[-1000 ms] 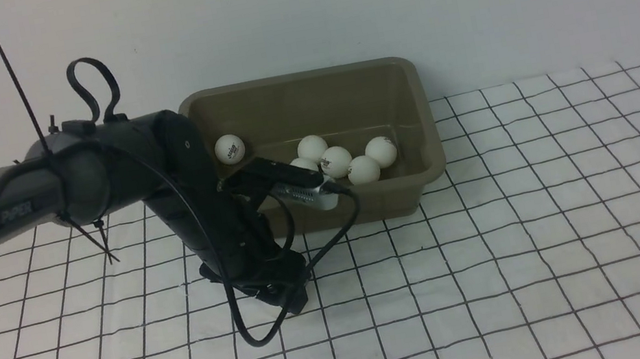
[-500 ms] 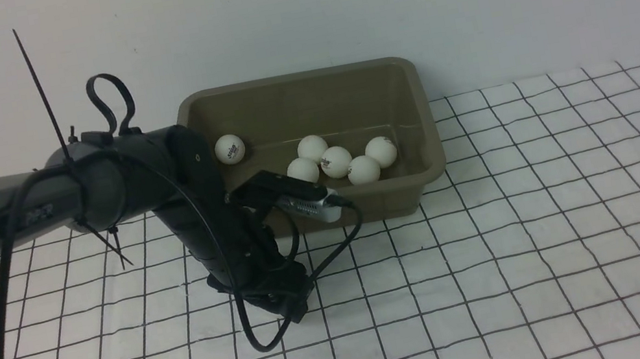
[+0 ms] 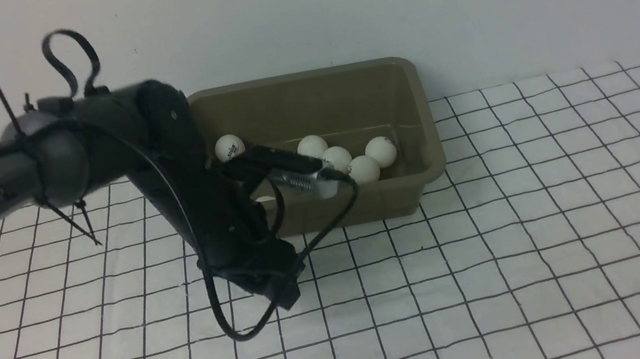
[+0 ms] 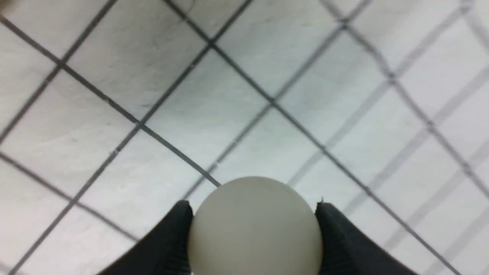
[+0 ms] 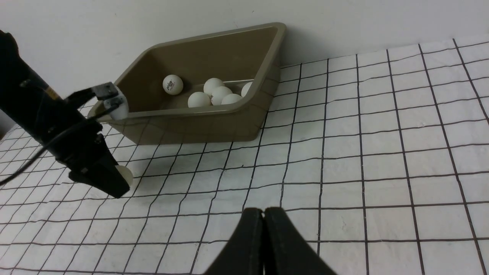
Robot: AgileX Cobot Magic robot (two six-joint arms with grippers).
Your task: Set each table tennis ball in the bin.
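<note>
- Grid-lined cloth (image 3: 531, 221) is covering the table, reaching back to the wall.
- Left arm (image 3: 93, 160) is stretching in from 9 o'clock in the front view and bending down toward the cloth at the near left corner of the bin.
- Bin (image 3: 403, 92) is sitting at 12 o'clock against the wall, open side up.
- Right claw (image 5: 263, 217) is hanging over the cloth, tips pressed together, clenched on nothing.
- Left claw (image 4: 254, 214) is grasping a ball (image 4: 254, 225) between its two black fingers (image 4: 172, 233), one on each side, over the cloth and outside the bin.
- Six more balls (image 3: 363, 168) are lying inside the bin: one (image 3: 229, 148) alone at the left wall, the others bunched together on the floor.
</note>
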